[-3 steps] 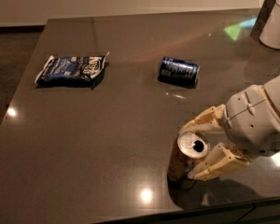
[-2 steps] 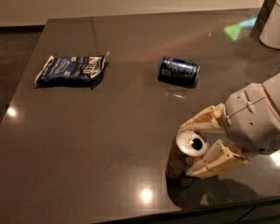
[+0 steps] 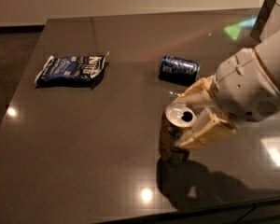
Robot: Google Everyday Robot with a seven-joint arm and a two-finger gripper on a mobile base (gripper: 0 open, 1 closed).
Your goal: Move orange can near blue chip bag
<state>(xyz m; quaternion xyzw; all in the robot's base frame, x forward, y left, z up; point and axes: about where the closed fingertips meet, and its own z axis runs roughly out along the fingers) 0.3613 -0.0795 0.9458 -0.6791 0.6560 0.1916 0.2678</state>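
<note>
The orange can (image 3: 167,136) is upright at the front right of the dark table (image 3: 107,139), silver top and pull-tab opening facing up. My gripper (image 3: 181,120) comes in from the right and is shut on it, one cream finger (image 3: 192,93) behind the can and one (image 3: 203,133) in front. I cannot tell whether the can rests on the table or hangs just above it. The blue chip bag (image 3: 71,69) lies flat at the far left, well away from the can.
A dark blue can (image 3: 179,67) lies on its side behind the gripper, in the middle right. A white container (image 3: 276,14) stands at the far right corner. The table's front edge (image 3: 177,213) runs just below the can's shadow.
The gripper and the orange can have shifted together to the left and away from the front edge. The chip bag and the dark blue can have not moved.
</note>
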